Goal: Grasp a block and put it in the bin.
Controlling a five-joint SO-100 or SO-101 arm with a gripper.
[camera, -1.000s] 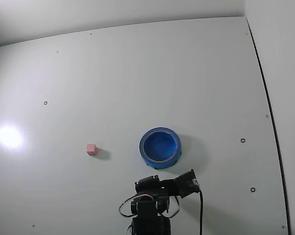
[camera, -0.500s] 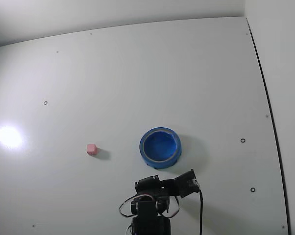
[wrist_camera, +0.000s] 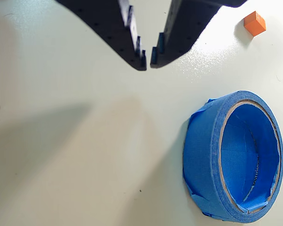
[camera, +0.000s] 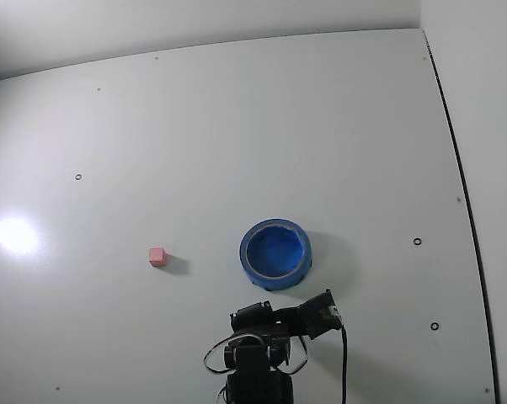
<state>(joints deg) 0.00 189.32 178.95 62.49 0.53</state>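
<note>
The block (camera: 157, 257) is a tiny pink cube lying alone on the white table, left of the bin in the fixed view. It looks orange at the top right of the wrist view (wrist_camera: 254, 23). The bin (camera: 275, 253) is a round blue bowl with a thick rim, and its inside holds nothing (wrist_camera: 235, 157). My gripper (wrist_camera: 148, 60) comes in from the top of the wrist view, its dark fingers nearly touching with nothing between them. It hovers over bare table, left of the bin and far from the block. The folded arm (camera: 270, 337) sits just below the bin in the fixed view.
The white table (camera: 237, 135) stretches wide around both things and carries small dark screw holes. A dark seam (camera: 460, 177) runs down its right side. A bright light glare (camera: 16, 236) sits at the left.
The arm's gripper end has shifted very slightly near the base. Block and bin have stayed put.
</note>
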